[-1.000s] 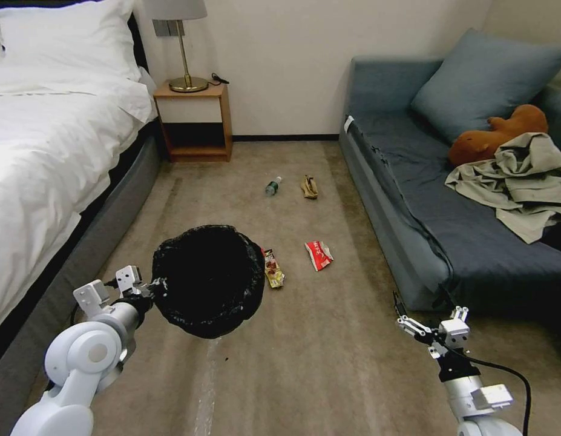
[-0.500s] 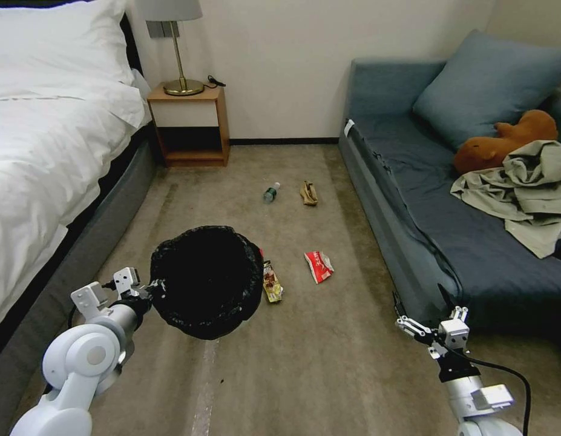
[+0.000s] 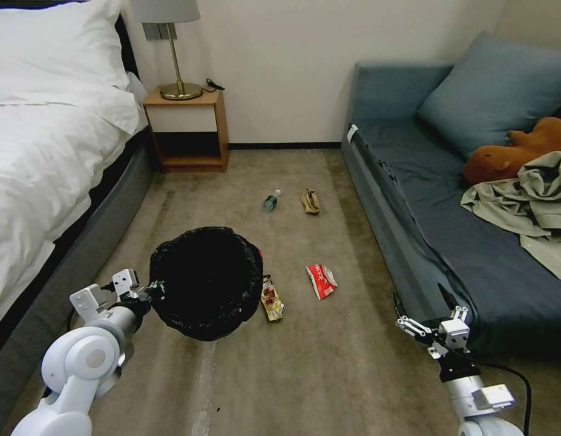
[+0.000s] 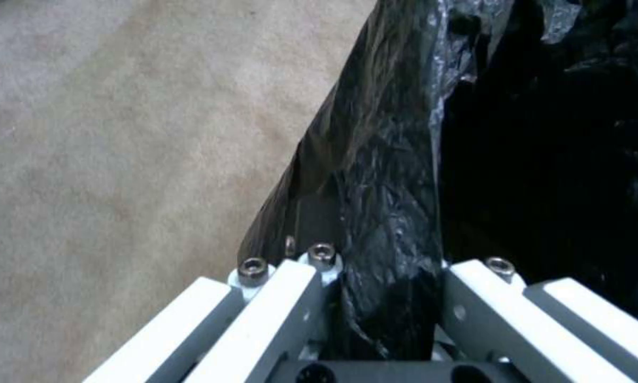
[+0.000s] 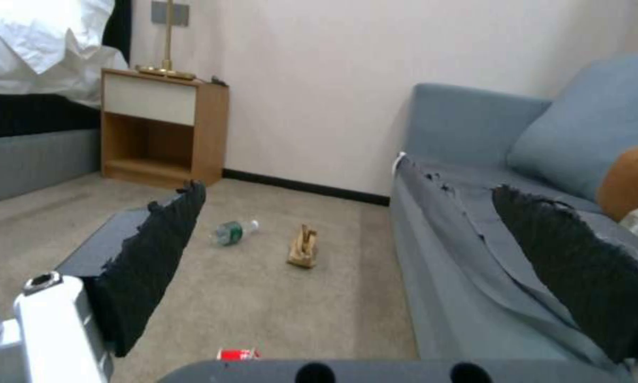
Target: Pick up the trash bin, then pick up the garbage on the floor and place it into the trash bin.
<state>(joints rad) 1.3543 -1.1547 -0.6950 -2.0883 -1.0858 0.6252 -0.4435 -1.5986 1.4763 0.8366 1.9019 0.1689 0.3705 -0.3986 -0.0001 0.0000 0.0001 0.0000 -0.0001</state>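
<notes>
My left end effector (image 3: 148,289) is clamped on the rim of the round trash bin with its crinkled black plastic liner (image 3: 206,280), held above the beige carpet floor (image 3: 328,369). Four pieces of garbage lie ahead: a yellow-brown snack wrapper (image 3: 272,298) just right of the bin, a red-white packet (image 3: 321,281) further right, and far off a small green plastic bottle (image 3: 271,200) beside a tan crumpled scrap (image 3: 310,201). My right end effector (image 3: 422,315) hangs open near the grey-blue sofa (image 3: 413,200). The left wrist view shows liner (image 4: 383,213) pinched between my fingers (image 4: 291,298).
</notes>
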